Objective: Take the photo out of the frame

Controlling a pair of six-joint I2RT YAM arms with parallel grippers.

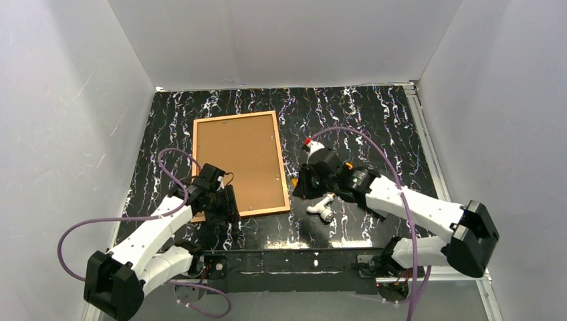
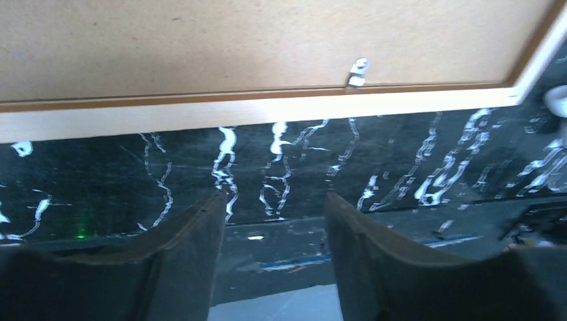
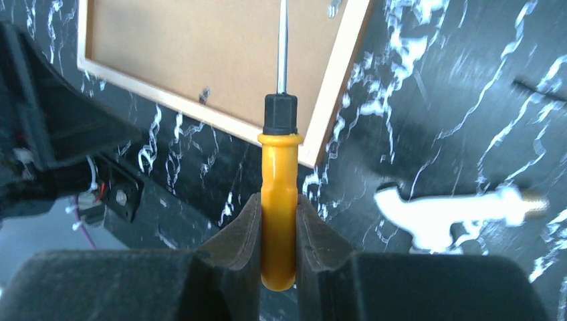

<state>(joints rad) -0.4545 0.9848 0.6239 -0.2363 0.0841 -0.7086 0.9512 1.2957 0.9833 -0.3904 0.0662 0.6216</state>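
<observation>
The frame (image 1: 237, 160) lies face down on the black marbled table, its tan cork-like back (image 2: 200, 40) up inside thin pale wood. The photo is hidden under that board. My left gripper (image 1: 224, 204) hangs just off the frame's near edge by its near-left corner. Its fingers stand open with only table between them (image 2: 274, 197). My right gripper (image 3: 277, 200) is shut on the yellow handle of a screwdriver (image 3: 279, 167). The thin shaft reaches over the frame's near-right corner (image 3: 321, 134) onto the back board.
A small metal clip (image 2: 358, 71) sits on the back board near the frame's near edge. A white plastic piece (image 1: 321, 206) lies on the table right of the frame, under the right arm. White walls close in three sides.
</observation>
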